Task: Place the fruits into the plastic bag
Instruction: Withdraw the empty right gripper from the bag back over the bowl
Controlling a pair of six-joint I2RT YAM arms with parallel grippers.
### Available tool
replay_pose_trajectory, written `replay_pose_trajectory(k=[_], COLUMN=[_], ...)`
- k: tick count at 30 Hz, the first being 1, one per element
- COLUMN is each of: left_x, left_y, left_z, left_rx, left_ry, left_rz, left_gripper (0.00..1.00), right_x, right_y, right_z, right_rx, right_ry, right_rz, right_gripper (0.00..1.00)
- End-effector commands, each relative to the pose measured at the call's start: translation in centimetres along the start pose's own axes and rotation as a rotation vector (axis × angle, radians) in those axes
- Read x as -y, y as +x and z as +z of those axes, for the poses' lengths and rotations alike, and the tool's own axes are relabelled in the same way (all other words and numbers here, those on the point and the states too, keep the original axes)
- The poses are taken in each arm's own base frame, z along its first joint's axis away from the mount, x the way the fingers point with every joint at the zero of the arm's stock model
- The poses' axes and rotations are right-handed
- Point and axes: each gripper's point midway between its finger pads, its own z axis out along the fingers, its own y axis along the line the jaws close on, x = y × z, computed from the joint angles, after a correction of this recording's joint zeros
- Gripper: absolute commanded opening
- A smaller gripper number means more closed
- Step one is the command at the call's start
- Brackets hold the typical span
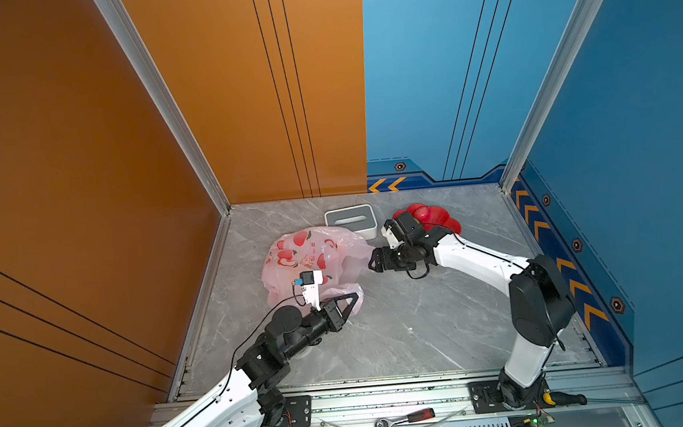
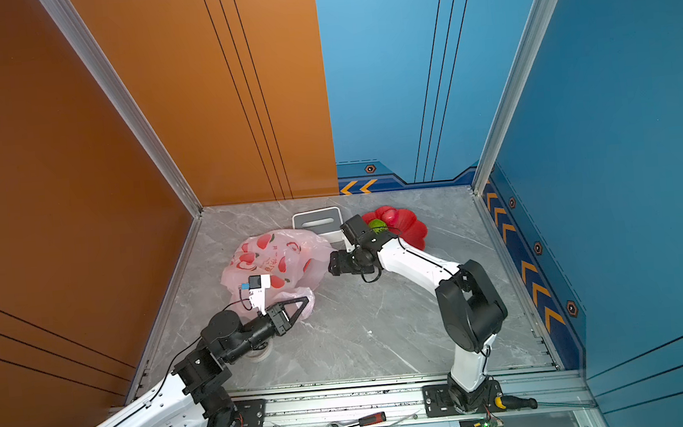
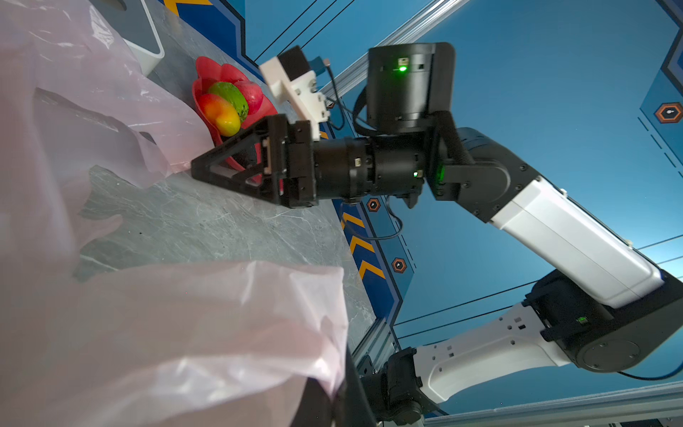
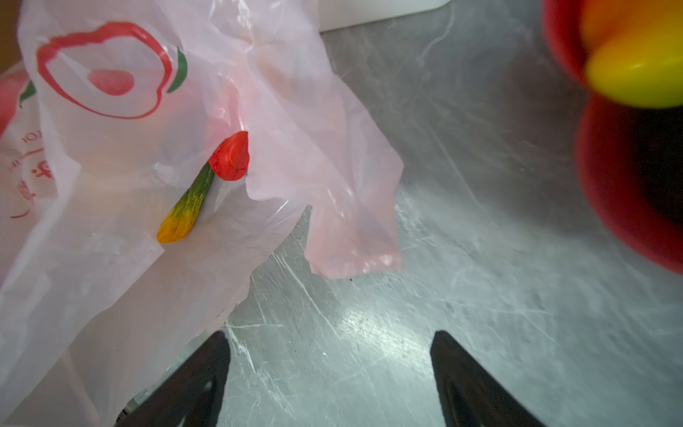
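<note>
plastic bag [image 1: 314,258] crumpled on bench [image 1: 424,329], left of centre; fruits [image 4: 229,157] show inside its mouth, three more in red dish [image 1: 444,217] to its right. left jaws clamped on bag's near edge. right jaws wide, empty, beside mouth.

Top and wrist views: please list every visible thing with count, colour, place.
plastic bag: one, pale pink, red apples, table's left-middle.
fruits: three in dish, yellow-red, green, pink-red; others partly visible inside bag.
dish: one, red, far right.
tissue box: one, white-grey, far middle.
ratchet: one, red handle, front rail.
screwdriver: one, yellow-black, front rail.
left claw: black, shut on bag's edge.
right claw: black, open, empty, beside bag.
</note>
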Motion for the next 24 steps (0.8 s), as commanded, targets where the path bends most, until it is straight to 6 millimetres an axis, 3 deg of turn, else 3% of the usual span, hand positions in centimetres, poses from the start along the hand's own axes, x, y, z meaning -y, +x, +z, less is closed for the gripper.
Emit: replay_pose_trajectory(k=[1, 2, 6, 11, 17, 24], left_x=[-0.2, -0.2, -0.2, -0.4, -0.4, -0.5], left_y=[-0.2, -0.2, -0.2, -0.1, -0.1, -0.1], left_z=[-0.2, -0.2, -0.2, -0.1, 0.1, -0.1], left_rx=[0.011, 0.01, 0.009, 0.008, 0.006, 0.013], left_ry=[-0.006, -0.007, -0.007, -0.012, -0.01, -0.01], left_rz=[0.007, 0.007, 0.008, 0.01, 0.007, 0.002], left_gripper=[0.0, 0.0, 0.0, 0.0, 0.0, 0.0], right_x=[3.1, 3.6, 5.6, 7.9, 9.7, 10.3], right_y=[-0.5, -1.2, -3.3, -5.3, -7.2, -9.5], right_z=[-3.8, -5.1, -9.6, -12.6, -11.5, -6.8], right_rx=[0.066, 0.104, 0.214, 0.256, 0.206, 0.121], right_ry=[0.161, 0.181, 0.215, 0.202, 0.151, 0.089], right_rz=[-0.046, -0.045, 0.002, 0.077, 0.191, 0.306], right_gripper=[0.95, 1.0, 1.0, 1.0, 1.0, 0.96])
